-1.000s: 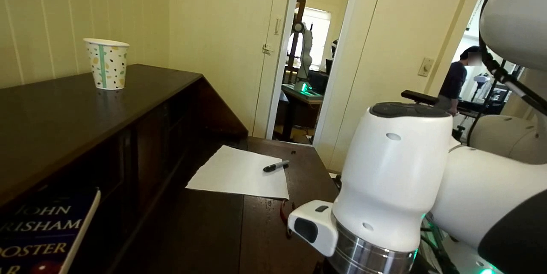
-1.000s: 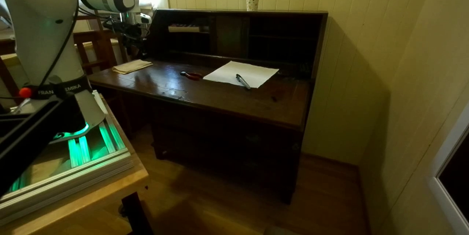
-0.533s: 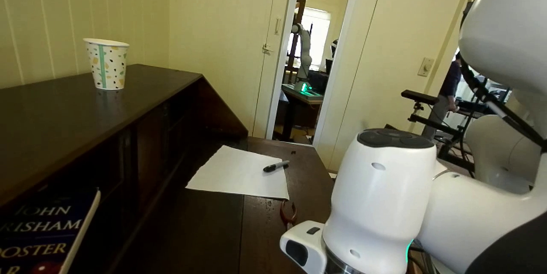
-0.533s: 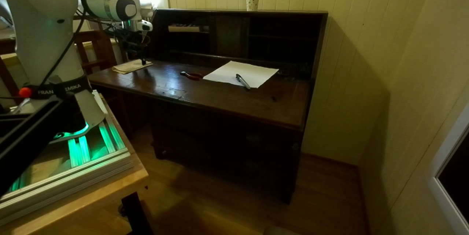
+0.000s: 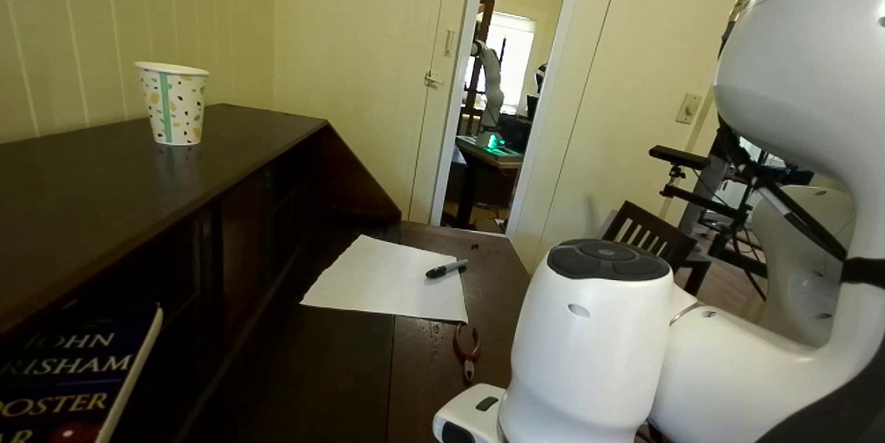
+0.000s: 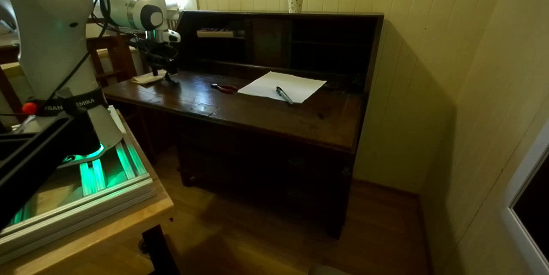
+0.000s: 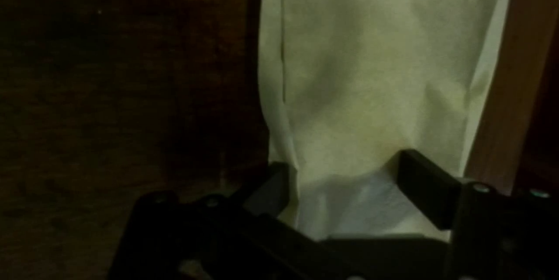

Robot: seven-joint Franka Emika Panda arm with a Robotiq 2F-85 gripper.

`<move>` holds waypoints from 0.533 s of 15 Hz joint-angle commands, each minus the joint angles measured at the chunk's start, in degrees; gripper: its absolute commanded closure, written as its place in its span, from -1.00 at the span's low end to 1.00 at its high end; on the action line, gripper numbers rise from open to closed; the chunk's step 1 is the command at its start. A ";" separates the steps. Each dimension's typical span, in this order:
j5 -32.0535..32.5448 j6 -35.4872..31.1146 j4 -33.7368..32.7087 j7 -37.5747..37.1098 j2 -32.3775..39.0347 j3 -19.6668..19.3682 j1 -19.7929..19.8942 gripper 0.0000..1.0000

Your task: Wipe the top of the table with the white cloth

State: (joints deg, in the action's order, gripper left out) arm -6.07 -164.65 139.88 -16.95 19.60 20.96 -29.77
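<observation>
The table [image 6: 193,95] is a dark brown wooden desk; its top also shows in an exterior view [image 5: 332,374] and in the wrist view [image 7: 131,96]. The white cloth [image 6: 147,78] lies folded and creased at the table's far left end; in the wrist view the cloth [image 7: 371,74] fills the middle. My gripper [image 6: 163,74] is low over the cloth's right end. In the wrist view my gripper [image 7: 345,179] is open, one finger at the cloth's left edge, the other over the cloth. I cannot tell whether the fingertips touch it. An exterior view hides gripper and cloth.
Red-handled pliers [image 6: 224,89] and a white paper sheet [image 6: 274,84] with a marker [image 6: 284,95] lie on the table. A paper cup [image 5: 173,104] stands on the upper shelf. A book [image 5: 69,374] sits in a cubby below. A chair [image 5: 646,232] stands beyond the arm.
My gripper has come down from above the table to the cloth's level and now covers the cloth's right end. The arm's shift uncovers the pliers. The cloth shows no clear movement.
</observation>
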 commanded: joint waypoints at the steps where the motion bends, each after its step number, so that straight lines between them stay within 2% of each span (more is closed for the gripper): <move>1: 1.74 0.38 -2.07 -1.11 1.59 -1.20 -1.49 0.11; 5: 2.79 0.59 -2.37 -1.10 -0.36 -1.99 -1.92 0.68; 7: 4.77 0.81 -1.71 -1.64 -3.18 -3.73 -2.47 0.97; 8: 5.66 0.81 -1.39 -1.56 -4.59 -4.34 -2.36 1.00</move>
State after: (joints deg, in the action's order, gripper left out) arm -3.89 -164.63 137.66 -16.95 18.72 19.20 -31.08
